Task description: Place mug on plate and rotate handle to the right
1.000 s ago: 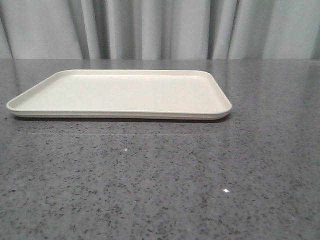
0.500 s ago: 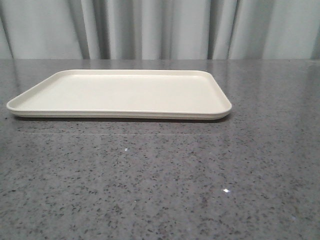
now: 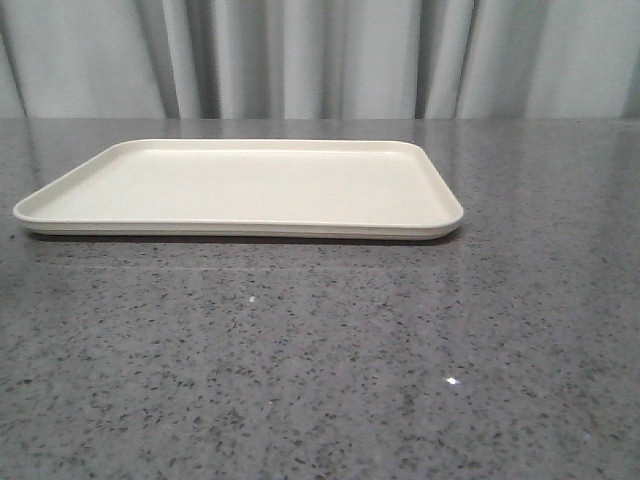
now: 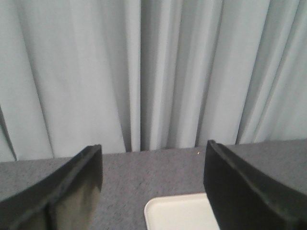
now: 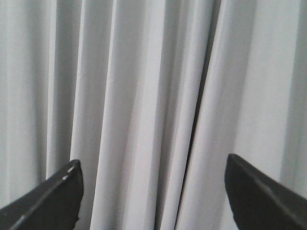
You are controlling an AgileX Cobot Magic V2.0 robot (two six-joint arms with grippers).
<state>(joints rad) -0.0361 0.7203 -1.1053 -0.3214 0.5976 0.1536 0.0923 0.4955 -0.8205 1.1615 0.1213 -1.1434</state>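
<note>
The cream-white plate (image 3: 240, 188) lies flat on the grey speckled table, toward the back and left of centre in the front view. One corner of the plate (image 4: 177, 213) also shows in the left wrist view, low between the fingers. My left gripper (image 4: 153, 165) is open, held above the table with nothing between its black fingers. My right gripper (image 5: 152, 177) is open too, facing only the curtain. The mug and its handle are out of view. Neither gripper appears in the front view.
A pale pleated curtain (image 3: 320, 58) hangs along the table's far edge. The grey speckled tabletop (image 3: 330, 360) stretches in front of the plate and to its right.
</note>
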